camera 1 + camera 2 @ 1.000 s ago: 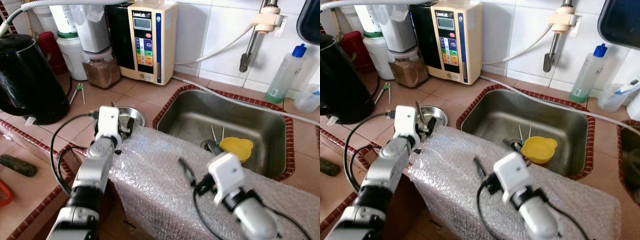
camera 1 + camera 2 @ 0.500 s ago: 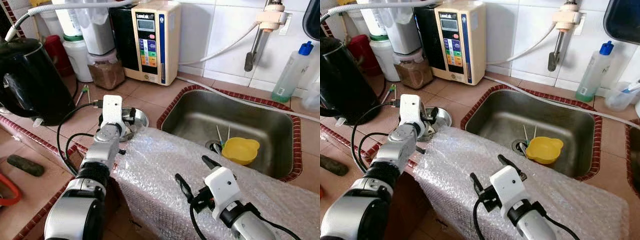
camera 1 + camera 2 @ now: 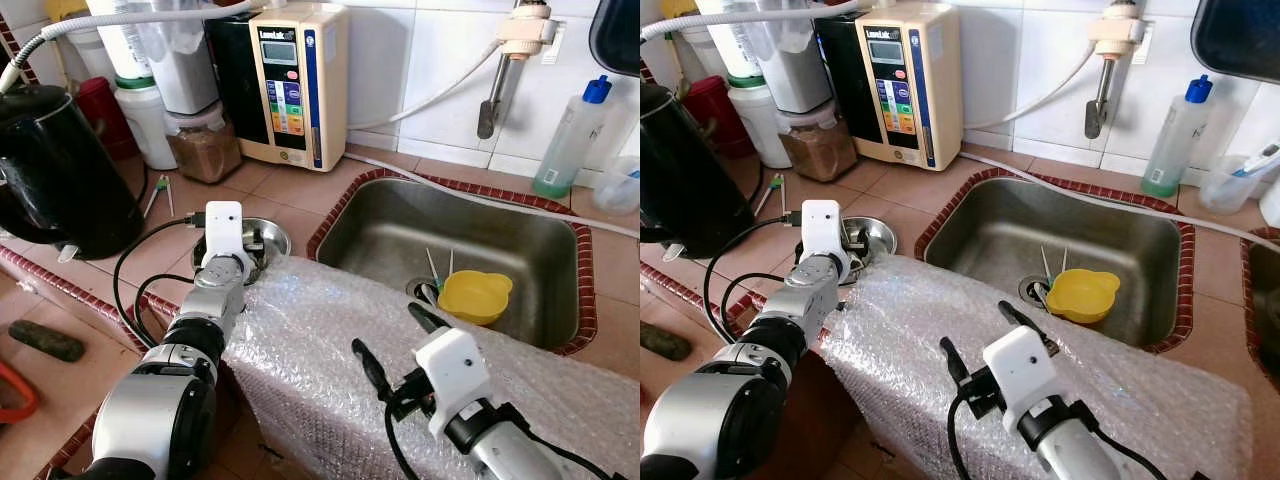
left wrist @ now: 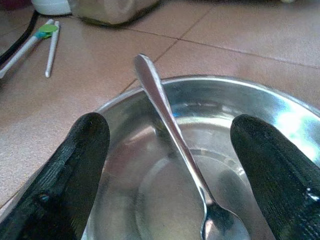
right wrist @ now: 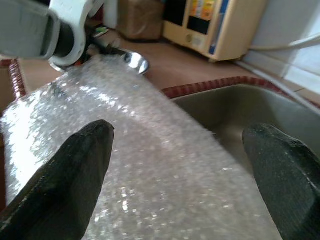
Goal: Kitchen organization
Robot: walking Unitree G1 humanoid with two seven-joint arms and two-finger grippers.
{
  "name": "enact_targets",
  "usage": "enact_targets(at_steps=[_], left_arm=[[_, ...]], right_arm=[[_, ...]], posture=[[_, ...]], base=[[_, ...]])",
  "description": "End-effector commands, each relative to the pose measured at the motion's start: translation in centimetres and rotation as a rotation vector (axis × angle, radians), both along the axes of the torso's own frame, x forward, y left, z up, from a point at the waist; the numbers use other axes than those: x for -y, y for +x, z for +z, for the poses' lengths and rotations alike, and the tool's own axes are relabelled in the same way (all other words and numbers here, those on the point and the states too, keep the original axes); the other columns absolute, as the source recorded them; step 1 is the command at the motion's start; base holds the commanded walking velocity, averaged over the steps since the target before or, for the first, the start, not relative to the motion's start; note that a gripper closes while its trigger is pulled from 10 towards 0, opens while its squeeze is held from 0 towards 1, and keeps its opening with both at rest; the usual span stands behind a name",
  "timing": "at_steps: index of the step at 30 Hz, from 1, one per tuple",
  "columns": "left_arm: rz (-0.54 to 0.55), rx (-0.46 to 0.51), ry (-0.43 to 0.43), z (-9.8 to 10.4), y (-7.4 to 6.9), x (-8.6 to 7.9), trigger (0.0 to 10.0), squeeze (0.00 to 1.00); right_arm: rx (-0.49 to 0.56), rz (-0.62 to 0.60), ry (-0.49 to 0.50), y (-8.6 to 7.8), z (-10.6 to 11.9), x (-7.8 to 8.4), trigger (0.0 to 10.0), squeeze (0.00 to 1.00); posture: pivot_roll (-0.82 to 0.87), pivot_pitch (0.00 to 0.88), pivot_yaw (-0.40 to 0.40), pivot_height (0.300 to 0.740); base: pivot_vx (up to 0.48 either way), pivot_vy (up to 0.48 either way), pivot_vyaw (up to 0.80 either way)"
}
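A small steel bowl [image 3: 272, 234] sits on the tiled counter left of the sink, with a steel spoon [image 4: 167, 120] lying in it, handle up over the rim. My left gripper [image 4: 170, 150] is open just above the bowl [image 4: 260, 92], one finger on each side of the spoon, touching nothing. A sheet of bubble wrap [image 3: 310, 340] drapes over the counter's front edge. My right gripper [image 3: 398, 343] hovers open over the wrap with nothing between its fingers [image 5: 75, 175].
The steel sink [image 3: 400, 225] holds a yellow bowl [image 3: 475, 296] and some utensils by the drain. A black kettle [image 3: 60, 170] stands at the left. A water ioniser [image 3: 295, 85], jars [image 3: 200, 145] and a soap bottle [image 3: 570, 135] line the back wall.
The head view has shifted a little. My left gripper stays at the bowl. My right gripper has turned over the bubble wrap, so both of its fingers now show.
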State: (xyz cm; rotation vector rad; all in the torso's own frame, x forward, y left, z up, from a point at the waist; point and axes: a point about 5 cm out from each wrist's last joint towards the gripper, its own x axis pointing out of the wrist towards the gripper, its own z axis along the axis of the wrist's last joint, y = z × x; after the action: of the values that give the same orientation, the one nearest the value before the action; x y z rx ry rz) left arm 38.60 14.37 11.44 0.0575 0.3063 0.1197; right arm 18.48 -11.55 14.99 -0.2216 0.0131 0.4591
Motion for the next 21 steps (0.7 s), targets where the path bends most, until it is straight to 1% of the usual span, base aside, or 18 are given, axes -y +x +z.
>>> enact_targets(at_steps=[1, 3, 4, 6, 7, 10, 11, 12, 13, 14, 15, 16, 18, 19, 21], left_arm=[[0.012, -0.009, 0.036, 0.3, 0.2, -0.4, 10.0, 0.0], [0.014, -0.033, 0.044, -0.2, 0.0, -0.5, 10.0, 0.0], [0.015, -0.061, 0.04, -0.8, -0.2, -0.5, 10.0, 0.0], [0.015, -0.07, 0.038, -0.9, -0.3, -0.5, 10.0, 0.0], [0.006, -0.096, 0.028, -1.3, -0.5, -0.1, 10.0, 0.0], [-0.006, -0.108, 0.03, -1.4, -0.5, 0.4, 10.0, 0.0], [-0.009, -0.111, 0.032, -1.4, -0.4, 0.6, 8.1, 0.0], [-0.01, -0.114, 0.033, -1.3, -0.4, 0.8, 8.1, 0.0], [-0.01, -0.114, 0.034, -1.3, -0.4, 0.9, 4.3, 0.0], [-0.011, -0.112, 0.037, -1.3, -0.4, 0.9, 2.5, 0.0], [-0.013, -0.113, 0.037, -1.3, -0.4, 1.1, 0.3, 0.0], [-0.012, -0.116, 0.032, -1.3, -0.4, 1.1, 0.0, 0.0], [-0.01, -0.122, 0.024, -1.4, -0.4, 1.2, 0.0, 0.0], [-0.01, -0.125, 0.02, -1.4, -0.5, 1.2, 0.0, 0.0], [-0.009, -0.13, 0.017, -1.5, -0.5, 1.2, 0.0, 0.0]], right_arm=[[0.004, -0.01, 0.008, -0.2, 0.4, 0.1, 10.0, 0.22], [0.002, -0.013, 0.001, -0.4, 0.4, 0.1, 10.0, 0.22], [0.0, -0.018, -0.003, -0.5, 0.4, 0.2, 10.0, 0.22], [-0.001, -0.02, -0.004, -0.5, 0.4, 0.2, 10.0, 0.22], [-0.004, -0.024, -0.004, -0.6, 0.4, 0.3, 10.0, 0.22], [-0.01, -0.022, -0.01, -0.8, 0.4, 0.2, 10.0, 0.22], [-0.011, -0.02, -0.009, -0.9, 0.4, 0.2, 10.0, 0.22], [-0.012, -0.019, -0.008, -0.9, 0.5, 0.2, 10.0, 0.22], [-0.012, -0.014, -0.004, -0.9, 0.5, 0.1, 10.0, 0.22], [-0.013, -0.007, 0.002, -1.0, 0.6, 0.1, 10.0, 0.22], [-0.01, 0.003, 0.013, -1.0, 0.7, 0.0, 10.0, 0.22], [-0.006, 0.018, 0.041, -1.1, 1.0, -0.2, 10.0, 0.22], [0.005, 0.042, 0.093, -1.3, 1.5, -0.4, 10.0, 0.2], [0.009, 0.051, 0.127, -1.3, 2.0, -0.4, 10.0, 0.0], [0.007, 0.065, 0.148, -1.3, 2.2, -0.5, 10.0, 0.0]], posture=[[-0.14, 0.0, 0.136, 0.74], [-0.15, 0.0, 0.139, 0.74], [-0.15, 0.0, 0.139, 0.74], [-0.15, 0.0, 0.139, 0.74], [-0.16, 0.0, 0.14, 0.74], [-0.16, 0.0, 0.14, 0.74], [-0.17, 0.0, 0.14, 0.74], [-0.17, 0.0, 0.139, 0.74], [-0.17, 0.0, 0.139, 0.74], [-0.17, 0.0, 0.139, 0.74], [-0.17, 0.0, 0.14, 0.74], [-0.17, 0.0, 0.14, 0.74], [-0.17, 0.002, 0.14, 0.74], [-0.17, 0.002, 0.14, 0.74], [-0.17, 0.003, 0.137, 0.74]], base=[[0.0, 0.0, 0.0], [0.0, 0.0, 0.0], [0.0, 0.0, 0.0], [0.0, 0.0, 0.0], [0.0, 0.0, 0.0], [0.0, 0.0, 0.0], [0.0, 0.0, 0.0], [0.0, 0.0, 0.0], [0.0, 0.0, 0.0], [0.0, 0.0, 0.0], [0.0, 0.0, 0.0], [0.0, 0.0, 0.0], [0.0, 0.0, 0.0], [0.0, 0.0, 0.0], [0.0, 0.0, 0.0]])
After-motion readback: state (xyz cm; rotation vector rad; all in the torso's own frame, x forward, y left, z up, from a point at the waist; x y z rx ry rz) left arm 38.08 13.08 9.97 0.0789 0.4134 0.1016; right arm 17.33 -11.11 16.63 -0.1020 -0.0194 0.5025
